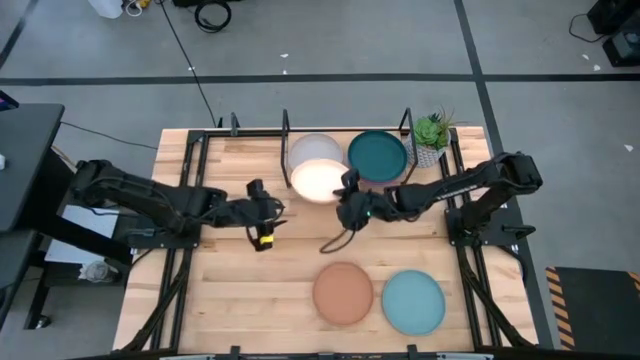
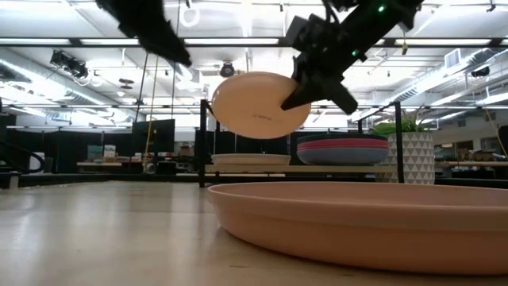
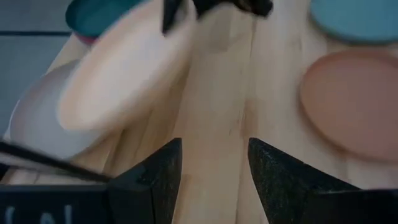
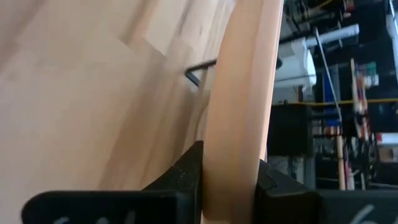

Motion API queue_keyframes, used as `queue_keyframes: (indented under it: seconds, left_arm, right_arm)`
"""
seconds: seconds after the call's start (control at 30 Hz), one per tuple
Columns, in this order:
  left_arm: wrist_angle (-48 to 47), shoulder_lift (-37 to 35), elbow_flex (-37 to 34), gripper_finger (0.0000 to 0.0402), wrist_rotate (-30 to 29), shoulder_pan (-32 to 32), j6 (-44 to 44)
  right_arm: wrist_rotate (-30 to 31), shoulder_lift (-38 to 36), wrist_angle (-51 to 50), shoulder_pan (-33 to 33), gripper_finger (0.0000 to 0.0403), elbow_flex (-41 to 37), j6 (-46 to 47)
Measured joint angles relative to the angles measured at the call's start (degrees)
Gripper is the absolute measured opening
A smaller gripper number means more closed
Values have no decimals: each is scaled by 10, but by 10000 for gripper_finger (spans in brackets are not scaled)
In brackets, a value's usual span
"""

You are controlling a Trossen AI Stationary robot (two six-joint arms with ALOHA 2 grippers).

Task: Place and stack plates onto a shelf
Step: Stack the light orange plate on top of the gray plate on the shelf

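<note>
Midway through the job, a cream plate (image 2: 258, 105) hangs tilted in the air, its rim pinched between the jaws of the right gripper (image 1: 347, 205), just in front of the shelf's left bay. From the right wrist view the plate's edge (image 4: 239, 118) sits squarely between the two dark fingers (image 4: 183, 174), so the grasp looks firm.

Below and behind it, a grey-white plate (image 1: 312, 150) already lies on the black rod shelf (image 1: 286, 125), apparently alone in that bay. The neighbouring bay holds a short stack topped by the dark teal plate (image 1: 377, 153); the low view shows red-pink and blue rims beneath the teal one (image 2: 343, 149), though how many plates make up that pile cannot be counted for certain.

Two plates are not yet shelved: a tan-brown plate (image 1: 342, 292) and a light aqua plate (image 1: 413, 302) lie side by side on the table (image 1: 230, 290), near its front edge and well apart from the shelf.

Judged from this, more than half the work looks finished, with the cream plate about to join the grey-white one and two pickups to follow.

The left gripper (image 1: 262, 213) hovers over the middle of the table with its jaws parted and empty. A small potted plant (image 1: 432, 135) stands beside the shelf's right end.
</note>
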Motion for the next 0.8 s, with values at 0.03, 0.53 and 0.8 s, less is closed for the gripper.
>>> queue_keyframes:
  seconds: [0.03, 0.53, 0.8]
  left_arm:
    - [1, -5, -10, 192, -6, -6, -7]
    - [99, -151, -149, 192, -22, -13, -27]
    - [109, -174, -154, 192, -22, -13, -24]
  right_arm:
    - [-7, 0, 2, -9, 69, 0, 0]
    - [-122, 0, 61, -120, 69, 5, -13]
    - [-90, 89, 50, -141, 69, 73, -29]
